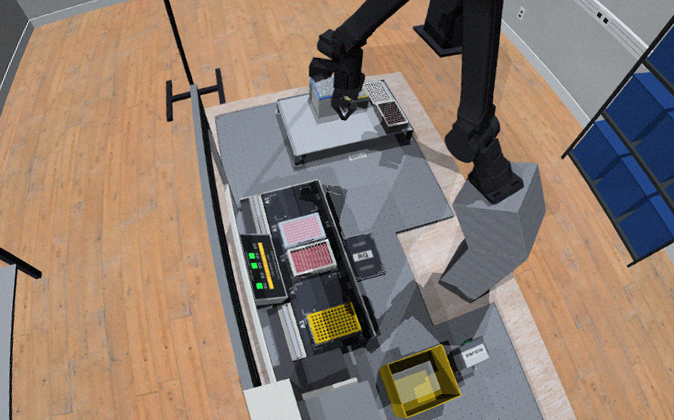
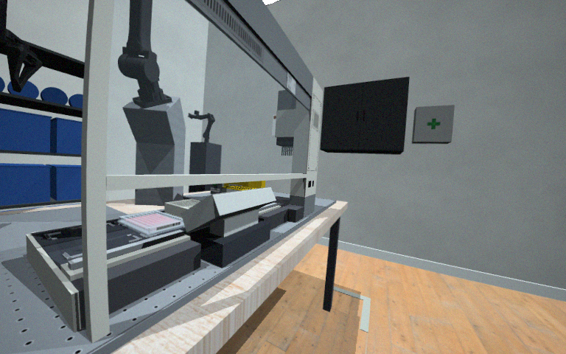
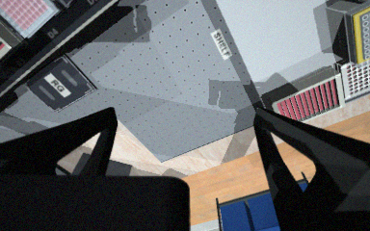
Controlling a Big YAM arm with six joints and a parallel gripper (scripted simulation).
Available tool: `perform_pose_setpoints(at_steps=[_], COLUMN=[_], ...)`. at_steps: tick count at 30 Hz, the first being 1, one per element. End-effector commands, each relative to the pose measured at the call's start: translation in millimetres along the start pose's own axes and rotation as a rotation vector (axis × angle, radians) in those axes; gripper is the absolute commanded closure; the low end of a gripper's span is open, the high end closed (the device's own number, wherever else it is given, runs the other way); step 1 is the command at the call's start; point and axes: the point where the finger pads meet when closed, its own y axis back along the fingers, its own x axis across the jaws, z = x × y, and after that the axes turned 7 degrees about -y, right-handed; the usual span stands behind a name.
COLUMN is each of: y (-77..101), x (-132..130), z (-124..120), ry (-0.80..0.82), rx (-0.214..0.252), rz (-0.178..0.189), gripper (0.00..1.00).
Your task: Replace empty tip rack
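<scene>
My gripper hangs high above the bench, in front of the racks on the shelf unit SHELF. It is open and empty; in the wrist view its fingers stand wide apart with nothing between them. A yellow-rimmed rack and a dark red rack on the shelf show at the right of the wrist view. The yellow tip rack sits on D1. It also shows in the exterior view. The yellow bin WASTE stands near the deck's D1 end.
A pink plate and a red plate sit mid-deck. Spare nest RG lies beside them and shows in the wrist view. More racks stand on the shelf's right. The RESUME box is by the bin. The handler's frame spans the deck.
</scene>
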Motion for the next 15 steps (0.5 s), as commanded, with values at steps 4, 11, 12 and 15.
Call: perform_pose_setpoints(at_steps=[4, 11, 12, 15], y=[9.2, 7.7, 7.4, 6.8], x=[15, 45, 49, 62], z=[5, -14, -17, -25], ry=[0.144, 0.282, 0.302, 0.361], rx=[-0.052, -0.05, -0.05, -0.049], rz=[-0.019, -0.02, -0.02, -0.021], gripper=[0.0, 0.0, 0.0, 0.0])
